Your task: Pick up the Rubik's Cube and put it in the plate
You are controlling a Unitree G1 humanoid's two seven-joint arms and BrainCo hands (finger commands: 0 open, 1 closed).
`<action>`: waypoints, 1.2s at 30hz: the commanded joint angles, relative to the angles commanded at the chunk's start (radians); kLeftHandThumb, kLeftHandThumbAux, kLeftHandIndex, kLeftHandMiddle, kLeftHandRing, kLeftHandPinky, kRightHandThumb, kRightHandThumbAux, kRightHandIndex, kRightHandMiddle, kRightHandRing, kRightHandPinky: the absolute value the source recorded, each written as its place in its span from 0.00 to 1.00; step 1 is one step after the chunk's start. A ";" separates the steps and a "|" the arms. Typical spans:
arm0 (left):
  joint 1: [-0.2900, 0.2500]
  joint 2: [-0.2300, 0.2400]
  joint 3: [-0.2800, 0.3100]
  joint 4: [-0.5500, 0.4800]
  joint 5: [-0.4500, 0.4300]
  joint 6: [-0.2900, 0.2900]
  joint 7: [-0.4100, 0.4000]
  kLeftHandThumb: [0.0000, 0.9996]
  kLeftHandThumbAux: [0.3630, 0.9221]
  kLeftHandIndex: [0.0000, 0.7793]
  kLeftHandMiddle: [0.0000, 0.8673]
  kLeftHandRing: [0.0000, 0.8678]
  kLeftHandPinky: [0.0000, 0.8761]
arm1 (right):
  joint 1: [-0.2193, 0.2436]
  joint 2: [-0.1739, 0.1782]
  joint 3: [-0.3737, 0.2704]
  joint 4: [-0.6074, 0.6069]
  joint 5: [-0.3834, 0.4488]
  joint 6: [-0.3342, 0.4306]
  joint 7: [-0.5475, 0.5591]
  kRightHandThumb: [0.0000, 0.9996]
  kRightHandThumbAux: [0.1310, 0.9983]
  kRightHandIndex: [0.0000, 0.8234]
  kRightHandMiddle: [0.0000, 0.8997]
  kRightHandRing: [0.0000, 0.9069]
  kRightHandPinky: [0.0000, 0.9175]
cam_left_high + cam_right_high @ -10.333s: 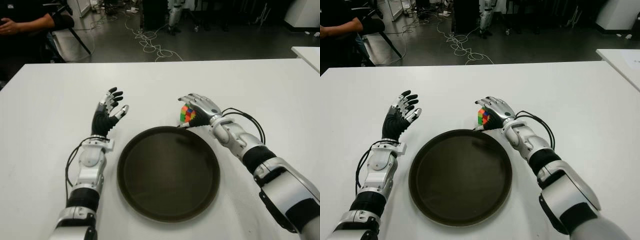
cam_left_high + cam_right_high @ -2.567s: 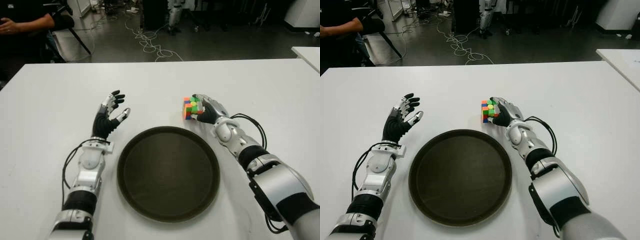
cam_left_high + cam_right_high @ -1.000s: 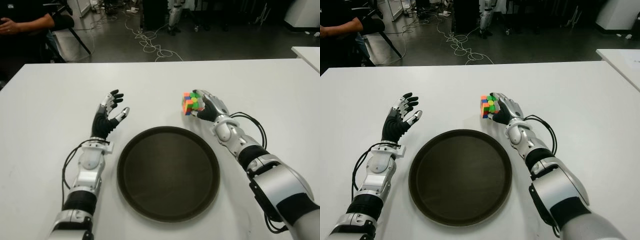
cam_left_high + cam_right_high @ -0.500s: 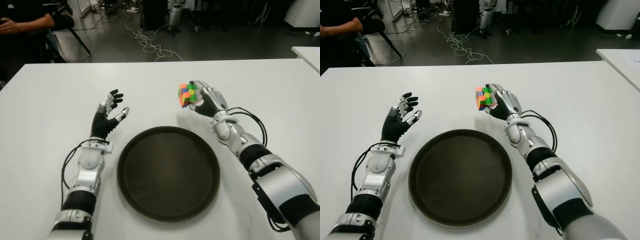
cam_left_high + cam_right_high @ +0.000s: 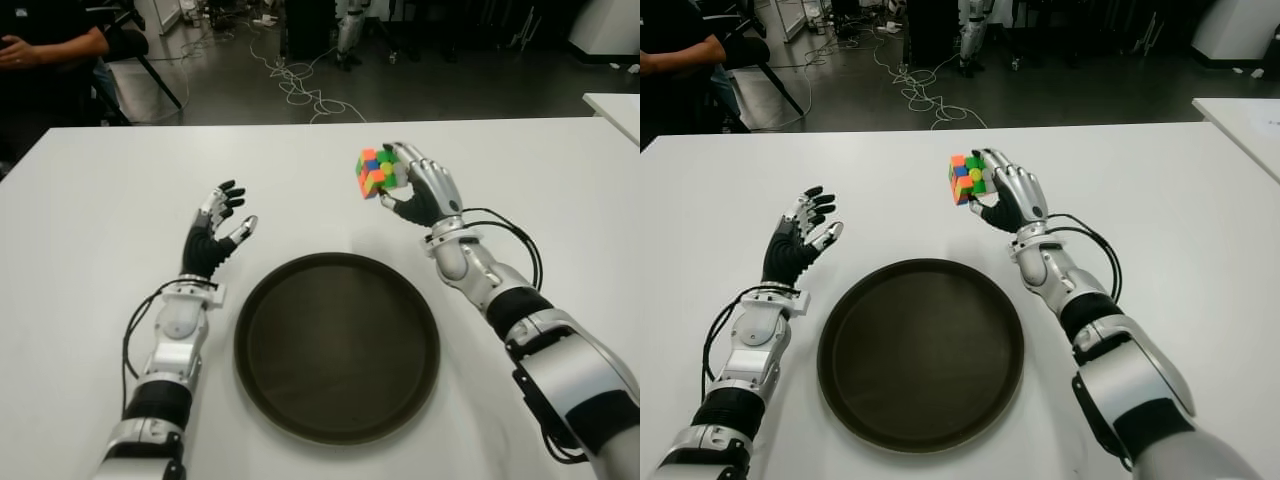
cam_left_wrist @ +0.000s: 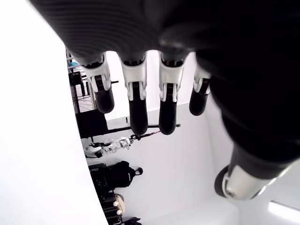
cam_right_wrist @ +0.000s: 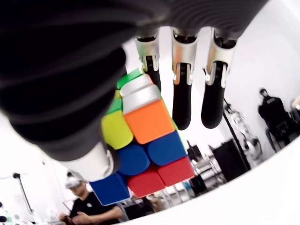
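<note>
- The cube (image 5: 374, 171) is gripped in the right hand (image 5: 420, 195), raised clear of the table (image 5: 90, 210), apparently just beyond the plate (image 5: 337, 345).
- The left hand (image 5: 213, 232) is held spread and empty, left of the plate.

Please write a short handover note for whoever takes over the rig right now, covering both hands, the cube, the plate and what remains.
Right hand: shut on the Rubik's Cube, held in the air beyond the far rim of the plate, toward the robot's right; the right wrist view shows thumb and fingers on it.
Left hand: open, holding nothing, to the left of the plate.
Plate: on the white table, nothing in it.
Done: cube grasped and off the table.
Left: bring the cube over the plate, lower it, release, withdraw the hand.
</note>
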 joint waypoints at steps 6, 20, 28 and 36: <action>-0.004 0.001 0.004 0.015 -0.004 -0.018 -0.001 0.05 0.56 0.18 0.23 0.19 0.12 | 0.051 -0.029 -0.029 -0.139 0.014 -0.044 0.028 0.69 0.69 0.51 0.62 0.64 0.64; -0.015 -0.006 0.018 0.030 -0.026 -0.016 -0.010 0.04 0.61 0.18 0.24 0.19 0.12 | 0.168 -0.082 -0.044 -0.390 0.085 -0.212 0.242 0.69 0.69 0.51 0.67 0.70 0.72; -0.013 -0.014 0.023 0.015 -0.032 0.011 0.000 0.03 0.61 0.18 0.24 0.19 0.11 | 0.193 -0.102 -0.052 -0.445 0.172 -0.256 0.438 0.69 0.69 0.52 0.67 0.70 0.71; -0.013 -0.017 0.025 0.009 -0.034 0.020 -0.001 0.04 0.62 0.18 0.24 0.18 0.10 | 0.196 -0.126 -0.055 -0.472 0.259 -0.282 0.633 0.69 0.69 0.52 0.70 0.71 0.70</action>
